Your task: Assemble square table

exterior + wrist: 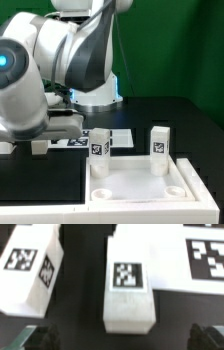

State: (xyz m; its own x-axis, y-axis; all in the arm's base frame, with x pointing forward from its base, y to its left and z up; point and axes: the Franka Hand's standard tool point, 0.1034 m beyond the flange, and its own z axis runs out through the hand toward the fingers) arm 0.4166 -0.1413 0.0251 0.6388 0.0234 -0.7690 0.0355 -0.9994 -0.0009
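Observation:
The white square tabletop [140,188] lies rim-up at the exterior view's lower right. Two short white legs stand upright at its far corners, one on the left [100,148] and one on the right [159,142]. My gripper [24,150] hangs low over the black table at the exterior view's left. In the wrist view a tagged white leg [128,288] lies flat between my spread fingers [40,336], its near end just ahead of the fingertips. My gripper [125,340] is open and holds nothing. A second loose leg [30,269] lies beside the first.
The marker board [205,252] lies flat on the table just past the centre leg; it also shows behind the tabletop in the exterior view [118,136]. A long white rail [45,214] runs along the table's front edge. The arm's base [95,95] stands behind.

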